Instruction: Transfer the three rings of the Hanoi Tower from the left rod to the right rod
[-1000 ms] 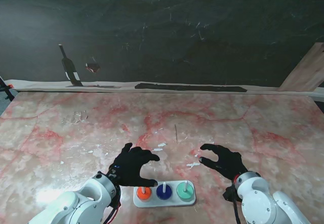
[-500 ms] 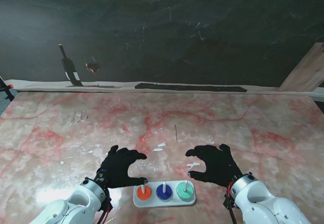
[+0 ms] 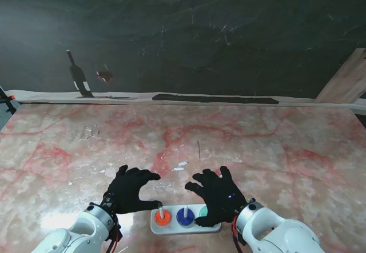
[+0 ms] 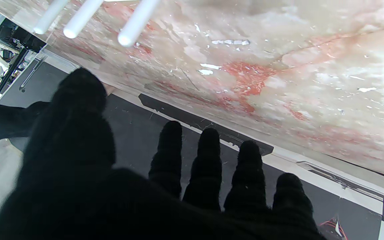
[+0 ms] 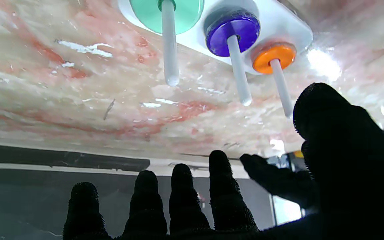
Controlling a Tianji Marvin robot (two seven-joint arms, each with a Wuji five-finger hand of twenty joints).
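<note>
- Pink-veined marble table (image 3: 257, 144), dark wall behind.
- My left hand (image 3: 130, 189) hovers, fingers spread, at ten o'clock from the white base (image 3: 157, 225).
- My right hand (image 3: 216, 195), fingers spread, holding nothing, covers the green ring (image 5: 167, 13).

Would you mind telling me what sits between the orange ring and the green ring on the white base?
The blue ring on the middle rod, between the orange ring and green ring; clearest in the right wrist view.

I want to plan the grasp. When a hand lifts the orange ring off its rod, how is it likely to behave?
The orange ring looks like a small, solid, glossy disc, so it is probably stiff, light and a little slippery. It sits low on a straight white rod, so it should slide straight up, though tilting may make it bind. Dropped on edge, it could roll.
</note>
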